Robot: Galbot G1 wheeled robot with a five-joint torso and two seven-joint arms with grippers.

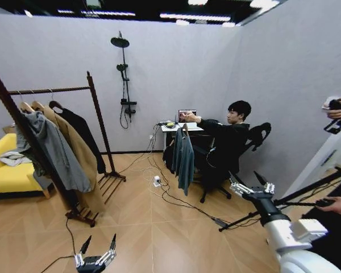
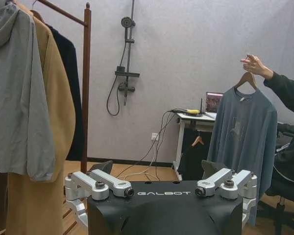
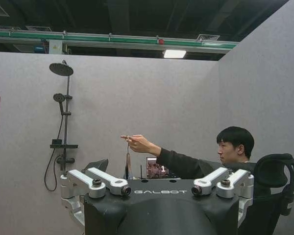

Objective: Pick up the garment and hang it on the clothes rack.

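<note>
At the bottom left of the head view, the left gripper (image 1: pixel 95 249) hangs low over the wooden floor, its fingers spread apart and holding nothing. At lower right, the right gripper (image 1: pixel 253 183) is raised on its white arm, jaws likewise apart and empty. In mid-frame, a seated person's hand (image 2: pixel 255 64) holds up the dark teal long-sleeved sweatshirt (image 1: pixel 183 157) by its wooden hanger (well clear of both grippers). The tall dark-brown wooden clothes rack (image 1: pixel 96 108) stands at left, carrying a grey hooded jacket (image 1: pixel 55 149), a tan coat (image 1: pixel 79 153) and a black coat (image 1: pixel 84 135).
</note>
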